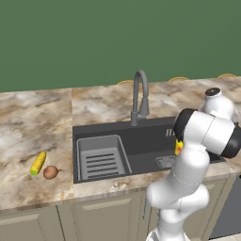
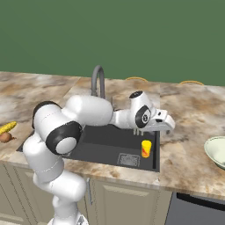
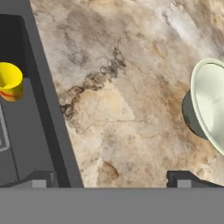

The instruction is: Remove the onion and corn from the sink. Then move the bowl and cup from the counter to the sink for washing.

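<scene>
**Cup in the sink, bowl on the bench**

The end effector [image 2: 169, 127] hangs over the right rim of the sink [image 2: 88, 151], its fingers spread wide and holding nothing. The yellow cup [image 2: 146, 148] stands upright inside the basin, near the drain grate [image 2: 128, 159] and close to the right wall. The bowl [image 2: 216, 151] sits on the bench [image 2: 189, 114] well to the right of the sink. The corn [image 1: 38, 163] and the onion [image 1: 50, 172] lie side by side on the bench left of the sink.
</scene>
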Tool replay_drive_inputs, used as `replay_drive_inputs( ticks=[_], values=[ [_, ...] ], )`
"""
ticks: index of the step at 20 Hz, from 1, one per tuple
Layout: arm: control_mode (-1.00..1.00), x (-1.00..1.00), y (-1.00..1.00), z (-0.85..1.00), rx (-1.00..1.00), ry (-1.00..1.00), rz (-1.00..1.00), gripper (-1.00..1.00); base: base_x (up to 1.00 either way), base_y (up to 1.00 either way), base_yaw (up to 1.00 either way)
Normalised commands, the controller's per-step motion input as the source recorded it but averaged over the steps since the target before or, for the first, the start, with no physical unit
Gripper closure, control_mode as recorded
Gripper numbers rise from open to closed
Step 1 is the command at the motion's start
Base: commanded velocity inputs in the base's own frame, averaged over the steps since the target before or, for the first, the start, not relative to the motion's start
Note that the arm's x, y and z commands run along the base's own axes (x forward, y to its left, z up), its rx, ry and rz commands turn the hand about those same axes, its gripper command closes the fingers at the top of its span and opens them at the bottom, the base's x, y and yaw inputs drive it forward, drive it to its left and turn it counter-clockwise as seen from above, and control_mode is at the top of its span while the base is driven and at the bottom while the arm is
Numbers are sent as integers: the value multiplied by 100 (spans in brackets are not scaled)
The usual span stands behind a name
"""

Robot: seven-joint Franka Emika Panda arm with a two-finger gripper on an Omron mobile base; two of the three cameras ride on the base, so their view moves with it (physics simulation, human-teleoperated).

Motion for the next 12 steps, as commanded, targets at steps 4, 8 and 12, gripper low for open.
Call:
replay_drive_inputs(
  ticks=[4, 8, 12],
  values=[
    [-100, -23, -14, 31, -6, 15, -11, -100, 0, 0, 0],
    [-100, -29, -14, 25, -2, 14, -7, -100, 0, 0, 0],
    [-100, -34, -12, 19, -2, 6, 0, -100, 0, 0, 0]
  ],
)
